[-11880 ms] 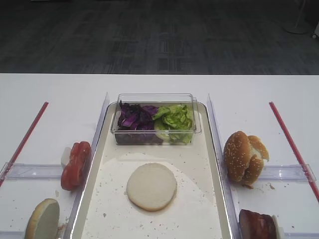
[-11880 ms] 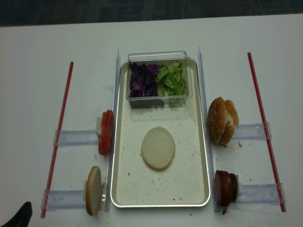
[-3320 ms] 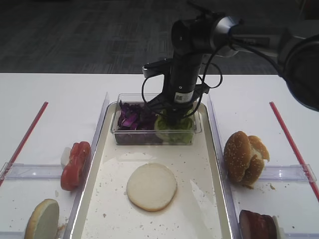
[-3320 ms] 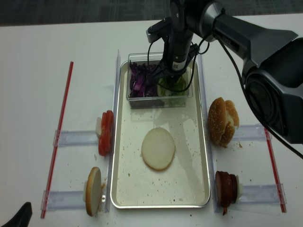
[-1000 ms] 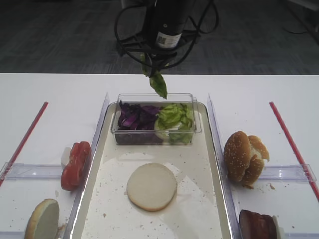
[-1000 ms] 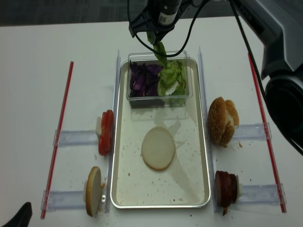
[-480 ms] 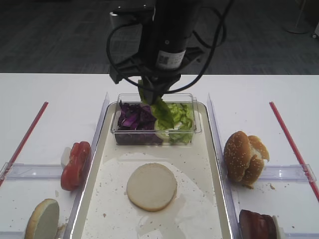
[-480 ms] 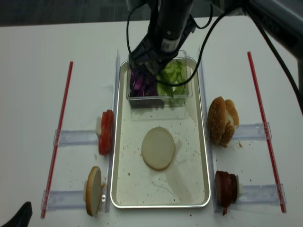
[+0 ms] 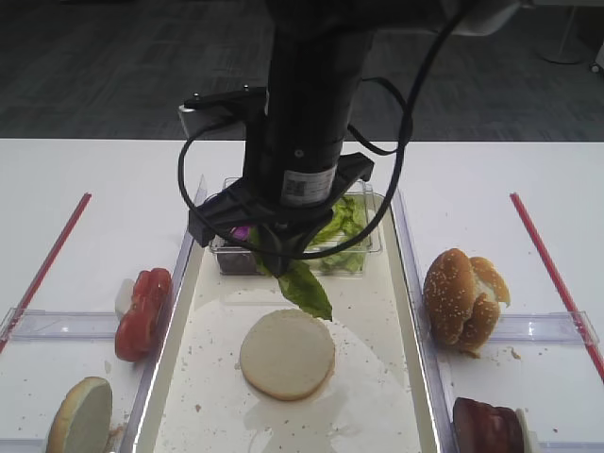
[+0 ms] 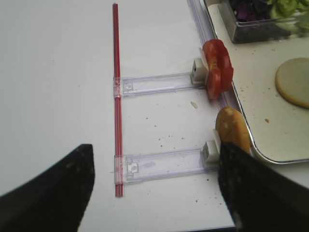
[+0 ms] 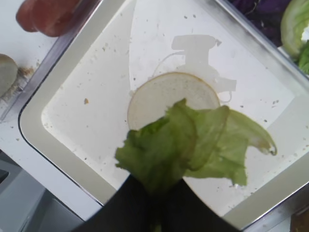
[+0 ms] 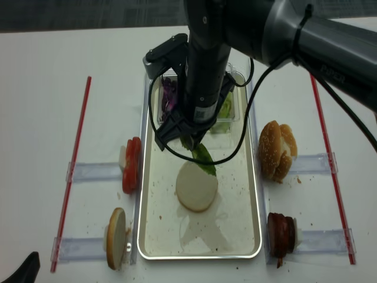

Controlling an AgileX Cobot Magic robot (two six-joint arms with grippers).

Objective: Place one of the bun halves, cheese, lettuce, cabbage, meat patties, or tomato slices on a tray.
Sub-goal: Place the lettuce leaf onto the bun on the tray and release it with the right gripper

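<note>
Fingers (image 11: 154, 203) on lettuce (image 11: 193, 145), visible in wrist, realsense and exterior views.

The lettuce (image 9: 304, 288) is bright green and crinkled, paler toward its curled edge. The tray (image 9: 382, 396) is cream-white, speckled with brown crumbs. The flat bun half (image 9: 287, 354) on it is pale off-white; the domed bun halves (image 9: 461, 299) are golden-brown, dotted with pale sesame seeds. The tomato slices (image 9: 143, 312) are glossy red, the meat patties (image 9: 487, 427) dark reddish-brown, the cabbage (image 12: 169, 94) deep purple. Red strips (image 12: 73, 171) line the white table (image 9: 94, 179).
</note>
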